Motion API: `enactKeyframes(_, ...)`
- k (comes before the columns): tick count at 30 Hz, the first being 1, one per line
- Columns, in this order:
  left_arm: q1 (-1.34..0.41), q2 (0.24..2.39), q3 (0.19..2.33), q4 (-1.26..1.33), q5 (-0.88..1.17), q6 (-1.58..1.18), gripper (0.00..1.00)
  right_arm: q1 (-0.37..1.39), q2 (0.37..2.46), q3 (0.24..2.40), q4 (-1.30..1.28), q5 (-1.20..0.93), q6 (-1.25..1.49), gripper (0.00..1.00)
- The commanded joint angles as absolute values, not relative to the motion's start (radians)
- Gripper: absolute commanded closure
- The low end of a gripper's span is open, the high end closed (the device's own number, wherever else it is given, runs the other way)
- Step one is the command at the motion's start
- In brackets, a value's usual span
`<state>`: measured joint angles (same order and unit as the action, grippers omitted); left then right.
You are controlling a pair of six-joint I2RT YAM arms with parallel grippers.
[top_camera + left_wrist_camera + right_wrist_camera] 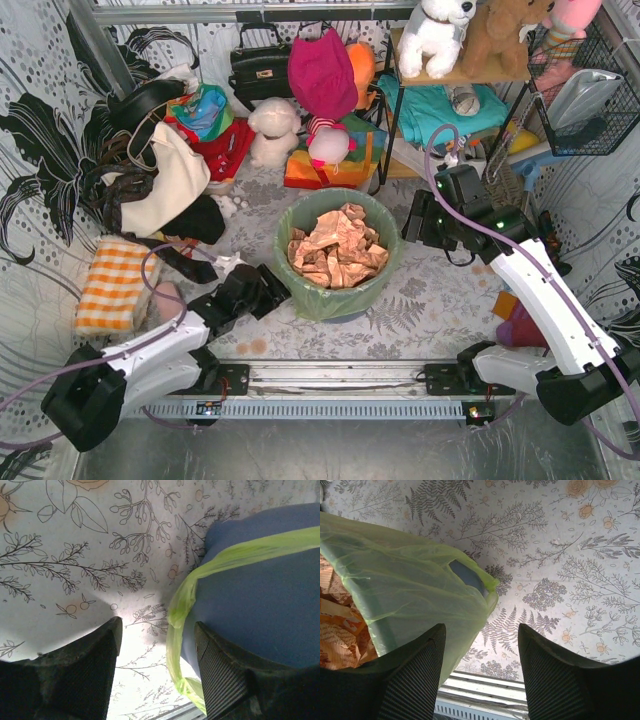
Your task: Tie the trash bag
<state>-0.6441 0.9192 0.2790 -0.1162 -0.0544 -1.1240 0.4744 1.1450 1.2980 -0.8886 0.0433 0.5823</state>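
The table (420,310), covered in a leaf-print cloth, is carrying the whole job. You are working at a round blue-grey bin (260,605) that is standing upright near the table's middle, between your two arms.

The trash bag (300,225) is sitting inside that bin as a liner. Its thin light-green mouth is lying open, folded outward over the rim and hanging down the outer wall. Crumpled brown paper (335,250) is filling the bag up to about rim level.

Your left gripper (157,645) is hovering low at the bin's near-left side. Its jaws are standing apart and are clamping nothing. In the left wrist view, a twisted strip of the bag's hem is hanging down the bin wall, between the jaws and close to the finger on the right of that view. I cannot tell whether it is touching that finger.

Your right gripper (481,650) is hovering at the bin's right side, above the rim. Its jaws are also standing apart and are holding nothing. The folded-over edge of the bag is lying just beside the finger on the left of the right wrist view.
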Motion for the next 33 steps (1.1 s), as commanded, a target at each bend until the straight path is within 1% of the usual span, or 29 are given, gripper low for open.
enactKeyframes(1,-0.639,0.976,0.262,0.006,-0.033,-1.1,0.32,0.469,1.129,1.277,-0.873,0.027,0.586,0.41)
enactKeyframes(4,-0.639,1.014,0.267,0.011,-0.035,-1.091,0.34,0.469,1.122,1.266,-0.871,0.026,0.59,0.41)
enactKeyframes(8,-0.639,1.041,0.273,0.013,-0.042,-1.082,0.4,0.469,1.117,1.257,-0.866,0.026,0.592,0.41)
enactKeyframes(12,-0.639,1.051,0.282,0.003,-0.047,-1.072,0.49,0.469,1.116,1.248,-0.861,0.023,0.589,0.41)
enactKeyframes(17,-0.639,1.048,0.301,-0.027,-0.063,-1.059,0.62,0.469,1.108,1.239,-0.857,0.028,0.59,0.42)
enactKeyframes(20,-0.639,1.048,0.311,-0.028,-0.064,-1.052,0.67,0.469,1.104,1.234,-0.854,0.029,0.59,0.41)
enactKeyframes(28,-0.639,1.061,0.322,0.032,0.0,-1.075,0.66,0.469,1.096,1.231,-0.847,0.026,0.594,0.42)
enactKeyframes(33,-0.639,0.993,0.253,0.077,0.015,-1.149,0.65,0.469,1.094,1.227,-0.842,0.026,0.596,0.42)
